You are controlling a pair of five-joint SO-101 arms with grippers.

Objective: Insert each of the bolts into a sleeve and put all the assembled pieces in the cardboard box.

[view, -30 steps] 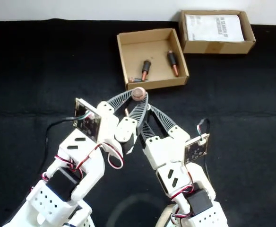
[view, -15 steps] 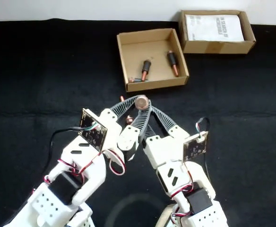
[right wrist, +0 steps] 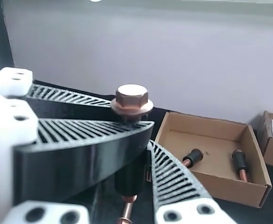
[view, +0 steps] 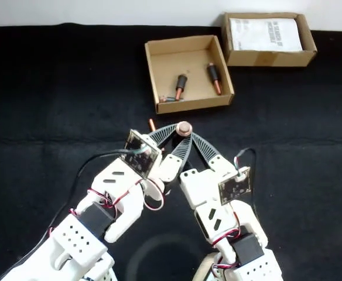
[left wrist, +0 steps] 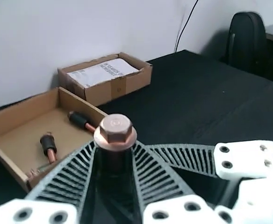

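Observation:
A copper bolt with a hexagonal head stands upright in a black sleeve, its copper tip poking out below. Both grippers meet on this piece just in front of the cardboard box. My left gripper is shut on it right under the bolt head. My right gripper is shut on the sleeve lower down. In the high view the left gripper comes in from the left and the right gripper from the right. Two assembled pieces lie inside the box.
A second cardboard box holding a printed sheet stands at the back right. A small copper piece lies on the black cloth left of the grippers. Another small item rests in the box's front corner.
The left gripper has lowered the bolt into the sleeve, which the right gripper has kept still. The left arm has swung rightward, closer to the right arm.

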